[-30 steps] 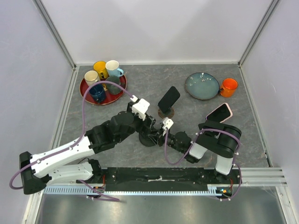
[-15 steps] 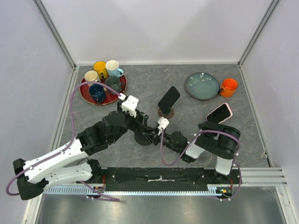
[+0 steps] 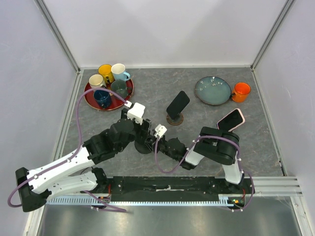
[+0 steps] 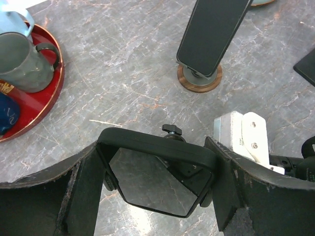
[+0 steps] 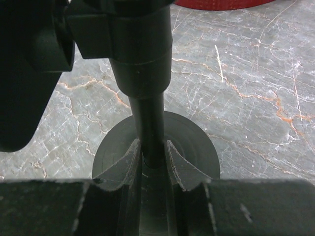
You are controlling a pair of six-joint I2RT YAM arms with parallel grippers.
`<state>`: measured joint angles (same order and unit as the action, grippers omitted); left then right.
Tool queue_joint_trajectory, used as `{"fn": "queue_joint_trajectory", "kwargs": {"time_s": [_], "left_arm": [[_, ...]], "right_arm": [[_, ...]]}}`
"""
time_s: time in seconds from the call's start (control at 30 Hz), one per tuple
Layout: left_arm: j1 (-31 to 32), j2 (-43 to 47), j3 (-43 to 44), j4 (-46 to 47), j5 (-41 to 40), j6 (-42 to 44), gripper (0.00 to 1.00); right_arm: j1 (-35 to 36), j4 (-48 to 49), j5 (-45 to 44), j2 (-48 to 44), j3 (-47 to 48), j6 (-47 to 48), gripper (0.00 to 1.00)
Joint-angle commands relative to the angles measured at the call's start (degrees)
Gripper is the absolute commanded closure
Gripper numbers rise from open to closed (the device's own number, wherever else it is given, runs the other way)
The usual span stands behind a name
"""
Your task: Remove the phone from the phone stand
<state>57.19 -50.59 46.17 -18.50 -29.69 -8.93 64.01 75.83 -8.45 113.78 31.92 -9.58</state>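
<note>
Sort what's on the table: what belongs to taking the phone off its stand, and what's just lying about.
In the job: black phone; black round-based stand; left gripper on the phone; right gripper on the stand's post.

Lying about: dark phone on a wooden-based stand; pink-cased phone; teal plate; orange mug; red tray of mugs.

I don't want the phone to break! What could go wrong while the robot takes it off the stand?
1. The left claw holds the black phone only by its side edges, so it might slip out and drop.
2. The right claw pinches just the stand's thin pole; a hard pull could tip its round base.
3. Close ahead stands another phone on a wooden stand; it could get bumped.
</note>
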Motion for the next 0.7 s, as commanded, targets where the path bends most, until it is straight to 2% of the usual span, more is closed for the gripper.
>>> {"fn": "queue_joint_trajectory", "kwargs": {"time_s": [0.0, 0.3, 0.67], "left_arm": [[-0.3, 4.4, 2.6, 14.7, -3.1, -1.0, 0.98], [-0.5, 8.5, 6.5, 13.2, -4.0, 0.1, 0.98], [-0.5, 13.0, 5.9, 17.8, -3.3, 0.7, 0.98]], "right_arm": [[1.6, -11.0, -1.9, 3.6, 0.2, 0.1, 1.00], [5.7, -13.7, -7.0, 6.4, 0.1, -1.0, 1.00], [6.4, -16.5, -7.9, 9.2, 2.0, -0.8, 1.00]]}}
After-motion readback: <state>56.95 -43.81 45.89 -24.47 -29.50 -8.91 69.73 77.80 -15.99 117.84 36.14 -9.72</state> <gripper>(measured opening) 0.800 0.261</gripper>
